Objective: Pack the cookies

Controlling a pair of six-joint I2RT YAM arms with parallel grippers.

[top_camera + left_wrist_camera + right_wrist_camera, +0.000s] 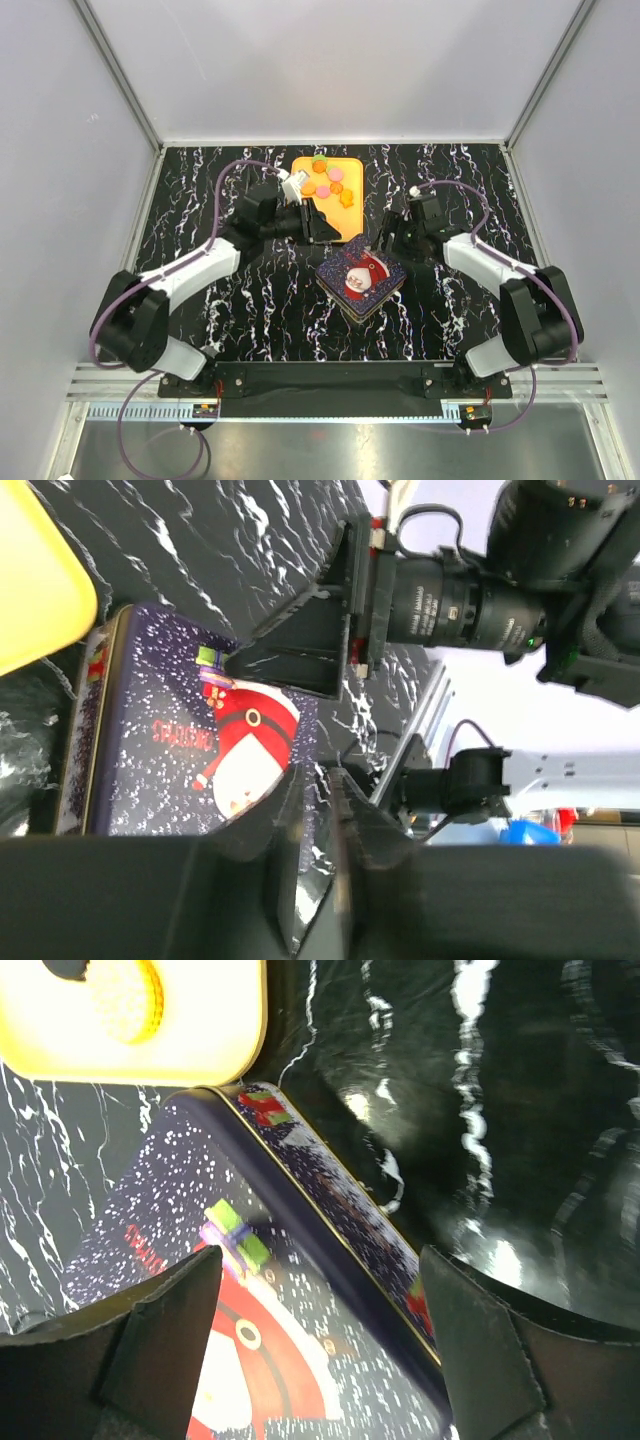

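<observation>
Several cookies, mostly orange with a few pink, lie on a yellow tray at the back of the table. In the right wrist view an orange cookie shows on the tray. In front of the tray lies a dark blue Christmas tin with a Santa on its shut lid. My left gripper hangs at the tin's far left corner, its jaws a narrow gap apart with nothing between them. My right gripper is wide open over the tin's far right edge, holding nothing.
The table top is black marble with white veins, between grey walls. In the left wrist view the tin fills the left side, one of the right gripper's fingers hangs over it, and the tray's corner is at the upper left.
</observation>
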